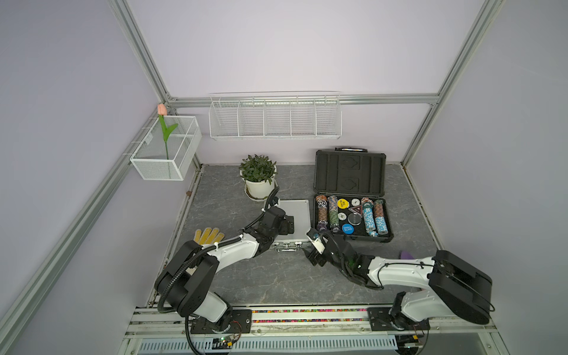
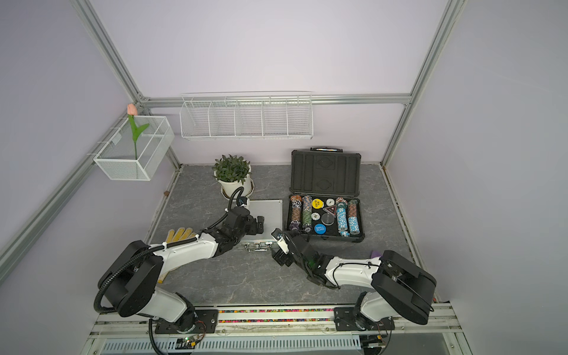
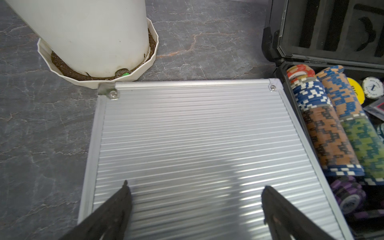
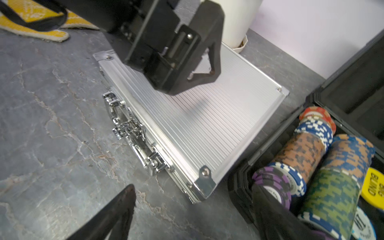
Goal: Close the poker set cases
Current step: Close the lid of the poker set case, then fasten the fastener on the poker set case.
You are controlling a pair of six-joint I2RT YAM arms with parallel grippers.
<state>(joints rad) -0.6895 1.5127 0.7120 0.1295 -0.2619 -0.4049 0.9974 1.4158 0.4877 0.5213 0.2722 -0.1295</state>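
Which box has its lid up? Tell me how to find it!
Look at the grey marble table. At its back, right of the potted plant, sits the dark case. Unlike the shut silver case beside it, its lid stands open, showing colourful poker chips.

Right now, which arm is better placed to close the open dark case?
Right, I judge. The right fingers are open by the near corner of the dark case; its lid stands up. The left fingers hover open over the silver case, already shut.
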